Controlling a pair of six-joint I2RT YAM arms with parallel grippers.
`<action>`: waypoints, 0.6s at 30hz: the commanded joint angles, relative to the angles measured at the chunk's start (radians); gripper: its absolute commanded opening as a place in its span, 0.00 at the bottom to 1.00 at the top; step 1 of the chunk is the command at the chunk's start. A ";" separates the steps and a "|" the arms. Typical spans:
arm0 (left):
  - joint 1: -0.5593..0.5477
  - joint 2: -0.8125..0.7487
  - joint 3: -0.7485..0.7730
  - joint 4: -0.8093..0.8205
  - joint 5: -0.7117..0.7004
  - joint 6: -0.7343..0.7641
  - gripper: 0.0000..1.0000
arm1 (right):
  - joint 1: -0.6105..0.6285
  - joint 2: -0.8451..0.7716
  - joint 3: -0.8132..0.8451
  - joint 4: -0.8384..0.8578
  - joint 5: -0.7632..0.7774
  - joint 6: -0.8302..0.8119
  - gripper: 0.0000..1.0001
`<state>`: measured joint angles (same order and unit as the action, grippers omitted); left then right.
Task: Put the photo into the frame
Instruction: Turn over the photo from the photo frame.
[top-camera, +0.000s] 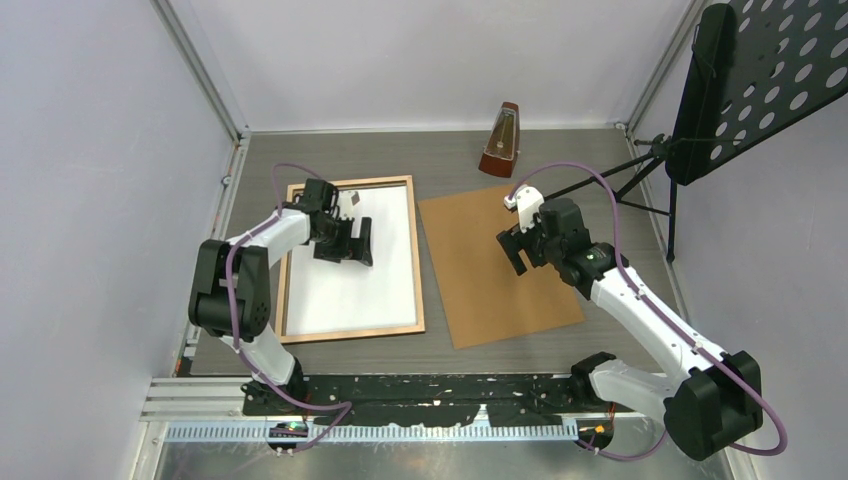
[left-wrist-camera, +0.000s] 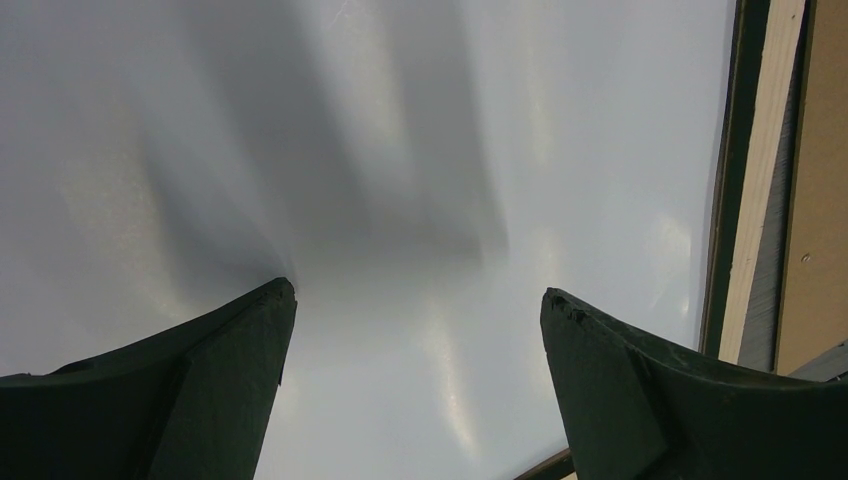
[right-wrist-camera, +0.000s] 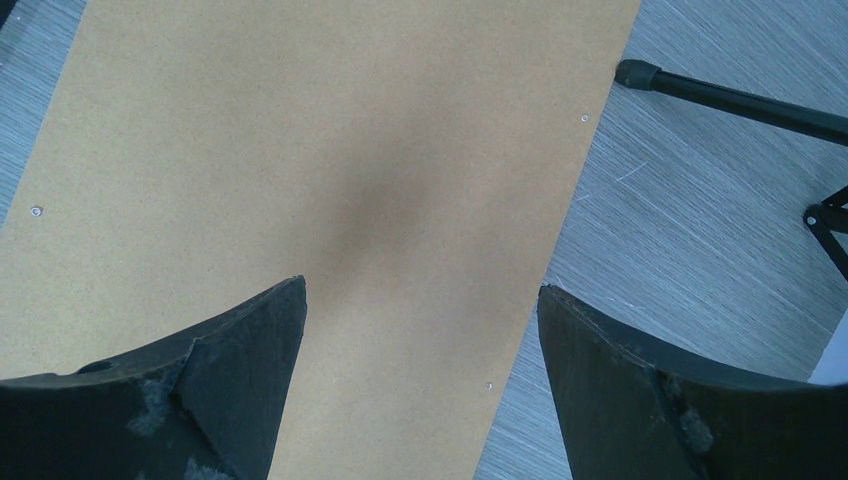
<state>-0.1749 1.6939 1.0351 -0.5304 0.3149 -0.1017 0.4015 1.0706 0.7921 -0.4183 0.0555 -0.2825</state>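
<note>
The photo (top-camera: 350, 285) lies white side up inside the frame (top-camera: 350, 333), which rests flat on the left of the worktop (top-camera: 580, 160) with its wood-coloured border showing. The left hand (top-camera: 362, 243) hangs just above the photo's upper part, fingers spread wide and holding nothing; whether they touch the sheet cannot be told. Just right of the frame lies a brown board (top-camera: 470, 295). The right hand (top-camera: 512, 252) is poised over it, also wide open and empty. A metronome (top-camera: 502, 140) stands behind, and a music stand (top-camera: 750, 80) at far right.
</note>
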 joint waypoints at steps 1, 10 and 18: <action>0.000 -0.037 -0.011 0.034 -0.039 -0.004 0.96 | -0.007 -0.027 0.009 0.033 -0.018 0.010 0.92; 0.001 -0.042 -0.013 0.036 -0.057 -0.007 0.96 | -0.013 -0.023 0.010 0.032 -0.024 0.012 0.92; 0.005 -0.044 -0.014 0.040 -0.058 -0.010 0.96 | -0.016 -0.020 0.011 0.032 -0.032 0.014 0.92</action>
<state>-0.1749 1.6859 1.0283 -0.5201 0.2794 -0.1055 0.3904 1.0706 0.7921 -0.4183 0.0360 -0.2817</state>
